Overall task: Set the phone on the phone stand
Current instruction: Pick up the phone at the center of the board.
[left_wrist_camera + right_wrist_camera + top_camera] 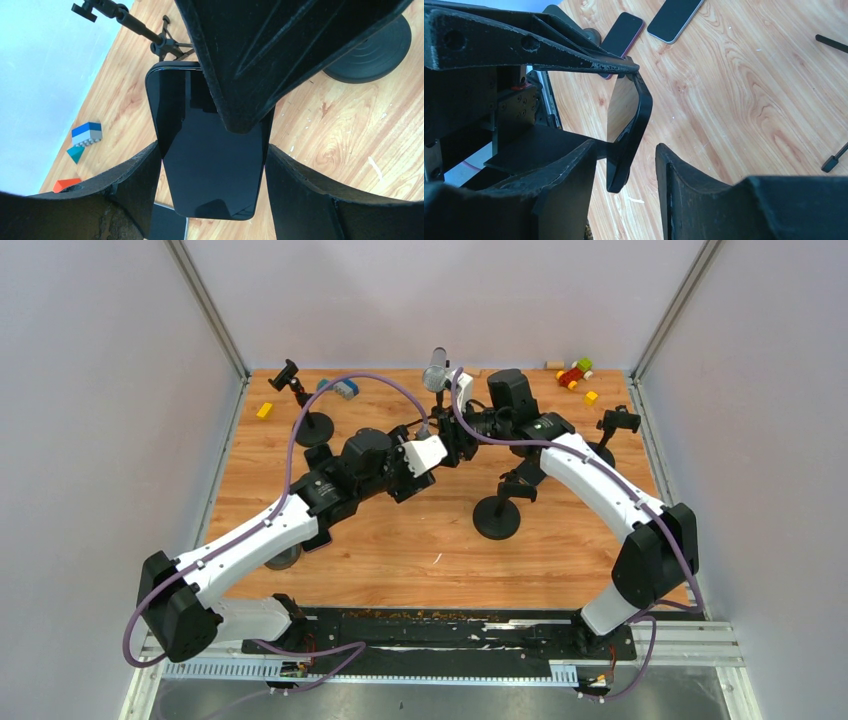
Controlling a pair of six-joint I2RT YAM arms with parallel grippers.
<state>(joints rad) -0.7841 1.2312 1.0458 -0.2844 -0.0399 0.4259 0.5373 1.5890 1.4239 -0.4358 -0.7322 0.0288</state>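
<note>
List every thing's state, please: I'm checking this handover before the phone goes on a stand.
held phone: screen dark, gripped by its long edges above the table.
left pincer: shut on the held phone.
right pincer: open, fingers either side of that phone.
centre stand: upright, empty.
left stand: upright, empty.
right stand: upright, empty.
red-edged phone: flat on the table, screen dark.
silver-edged phone: flat on the table, screen dark.

Robot lab cell, folks: grey walls [90, 390], aluminium posts [208, 308], wooden table [420, 540], mounting rail [690, 648] along its near edge.
</note>
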